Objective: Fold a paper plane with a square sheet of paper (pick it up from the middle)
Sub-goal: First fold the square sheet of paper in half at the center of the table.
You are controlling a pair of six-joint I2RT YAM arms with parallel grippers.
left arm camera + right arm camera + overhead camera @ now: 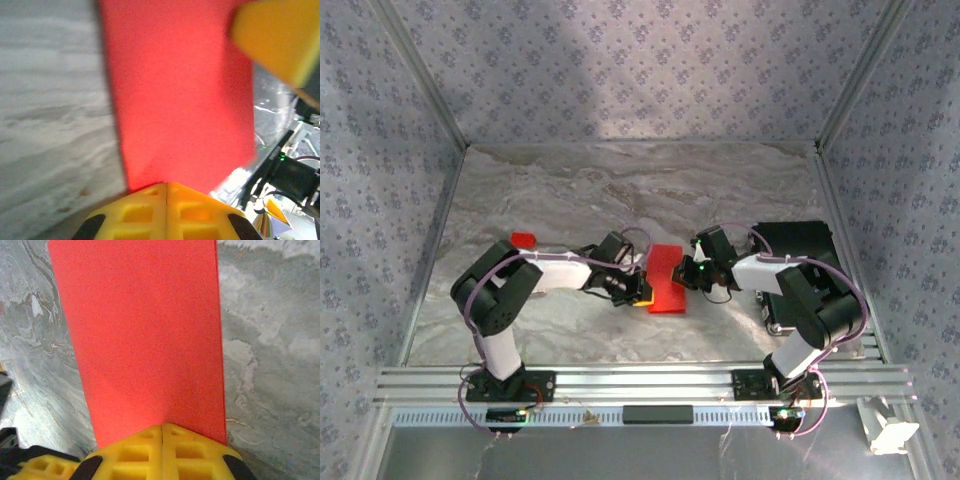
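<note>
Pinching red sheet (667, 280): L fingers (155, 200) shut; R fingers (152, 438) shut.

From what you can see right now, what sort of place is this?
Probably a robot lab test cell, not a home: patterned screen walls enclose a marble-look table, and a left arm and a right arm are bolted to an aluminium rail at its near edge.

A small red piece (523, 240) lies on the marbled table (620, 180) — left side; a black box (800, 238) sits right, by the patterned wall (620, 70).
</note>
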